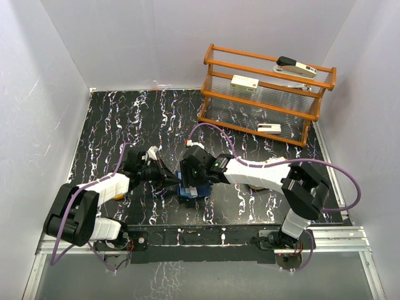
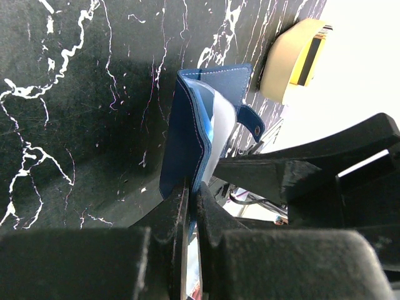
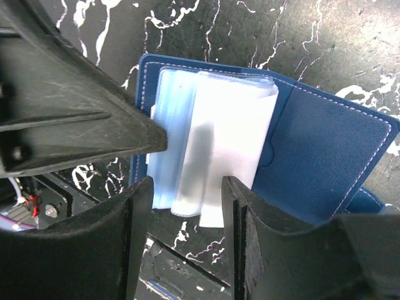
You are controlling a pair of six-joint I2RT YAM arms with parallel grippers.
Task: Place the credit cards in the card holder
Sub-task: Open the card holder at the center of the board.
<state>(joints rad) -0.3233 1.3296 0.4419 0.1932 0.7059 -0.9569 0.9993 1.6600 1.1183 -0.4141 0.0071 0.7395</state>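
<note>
The card holder (image 3: 325,150) is a blue wallet held open above the black marbled table, with clear plastic sleeves (image 3: 172,137) fanned out inside. A white credit card (image 3: 234,134) sits among the sleeves, its lower end sticking out past them. My right gripper (image 3: 186,194) is open, its fingers on either side of the lower ends of the sleeves and card. My left gripper (image 2: 192,187) is shut on the edge of the card holder's blue cover (image 2: 181,144), holding that flap up. In the top view both grippers meet over the card holder (image 1: 187,191) at the table's middle front.
A beige tray (image 2: 284,59) with a yellow-edged item lies to the right of the card holder, partly under the right arm (image 1: 262,172). A wooden rack (image 1: 262,94) with white devices stands at the back right. White walls enclose the table.
</note>
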